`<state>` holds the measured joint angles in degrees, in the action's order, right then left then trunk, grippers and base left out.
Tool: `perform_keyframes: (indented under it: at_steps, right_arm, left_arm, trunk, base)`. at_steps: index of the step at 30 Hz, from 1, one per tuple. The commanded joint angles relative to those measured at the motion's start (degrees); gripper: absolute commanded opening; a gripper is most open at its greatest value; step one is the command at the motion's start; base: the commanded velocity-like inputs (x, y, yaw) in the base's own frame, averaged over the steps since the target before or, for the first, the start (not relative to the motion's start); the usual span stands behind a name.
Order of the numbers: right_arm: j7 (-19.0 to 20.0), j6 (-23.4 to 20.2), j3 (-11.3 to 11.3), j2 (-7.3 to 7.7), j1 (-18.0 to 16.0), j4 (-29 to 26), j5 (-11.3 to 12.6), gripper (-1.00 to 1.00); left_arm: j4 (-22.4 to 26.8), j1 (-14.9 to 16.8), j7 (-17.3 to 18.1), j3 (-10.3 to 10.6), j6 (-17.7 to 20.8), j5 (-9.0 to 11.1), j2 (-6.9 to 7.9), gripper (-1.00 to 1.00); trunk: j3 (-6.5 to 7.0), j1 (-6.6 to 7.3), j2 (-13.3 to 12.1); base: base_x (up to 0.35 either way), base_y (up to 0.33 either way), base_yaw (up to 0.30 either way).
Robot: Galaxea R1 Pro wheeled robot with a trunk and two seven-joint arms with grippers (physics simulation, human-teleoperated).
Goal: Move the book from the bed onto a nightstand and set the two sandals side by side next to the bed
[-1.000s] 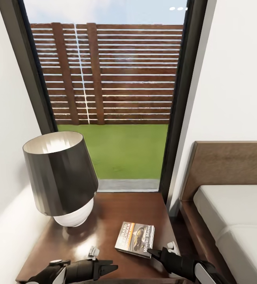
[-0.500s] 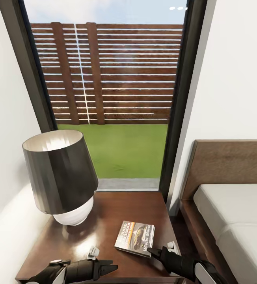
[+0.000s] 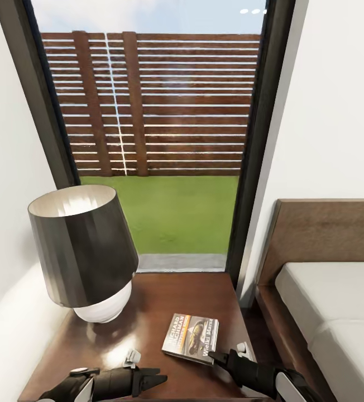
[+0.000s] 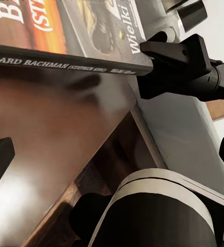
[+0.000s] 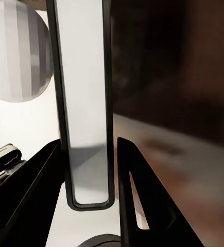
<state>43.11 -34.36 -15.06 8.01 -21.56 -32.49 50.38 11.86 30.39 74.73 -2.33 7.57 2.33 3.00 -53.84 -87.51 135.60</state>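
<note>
The book [image 3: 191, 338], dark with an orange band, rests at the front right of the glossy brown nightstand [image 3: 171, 296]. My right gripper [image 3: 222, 357] reaches in from the near right, shut on the book's near corner. In the right wrist view the book's pale page edge [image 5: 86, 103] runs between the two black fingers [image 5: 137, 195], which press on both sides. The left wrist view has the spine [image 4: 65, 63] just above the wood, with a shadow under it. My left gripper [image 3: 151, 379] hovers open at the nightstand's front edge, left of the book. The two sandals are out of view.
A lamp [image 3: 81, 251] with a dark shade and white base stands on the nightstand's left half. The bed [image 3: 338, 312], with its wooden headboard [image 3: 327, 229], lies to the right. Behind is a tall dark-framed window [image 3: 159, 111], and a white wall [image 3: 3, 223] stands close on the left.
The whole view has shifted slightly, so the camera moved. The book and both grippers have kept their places.
</note>
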Motion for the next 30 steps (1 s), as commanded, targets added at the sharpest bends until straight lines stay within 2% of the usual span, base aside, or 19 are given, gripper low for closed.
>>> perform_keyframes:
  at_steps: [1, 17, 18, 30]
  right_arm:
    - [-0.2, 0.7, -0.2, 0.08, -0.1, 0.1, -0.6, -1.00]
    - [-0.1, 0.7, -0.1, 0.08, 0.0, 0.1, -0.6, -1.00]
    - [-0.1, 0.7, -0.1, 0.10, 0.0, 0.1, -0.6, 1.00]
    - [-0.1, 0.7, -0.1, 0.08, 0.0, 0.1, -0.6, 1.00]
  left_arm:
    - [0.0, 0.0, 0.2, -0.2, 0.6, 0.0, -0.01, 1.00]
    - [0.0, 0.0, 0.2, -0.2, 0.6, 0.0, -0.01, 1.00]
    - [0.0, 0.0, 0.2, -0.2, 0.6, 0.0, -0.01, 1.00]
    - [0.0, 0.0, 0.2, -0.2, 0.6, 0.0, -0.01, 1.00]
  trunk:
    - [-0.06, 0.01, 0.0]
    - [-0.06, 0.01, 0.0]
    - [-0.06, 0.01, 0.0]
    - [-0.06, 0.01, 0.0]
  base:
    - [0.007, 0.000, 0.000]
    - [0.001, 0.000, 0.000]
    - [0.000, 0.000, 0.000]
    - [0.000, 0.000, 0.000]
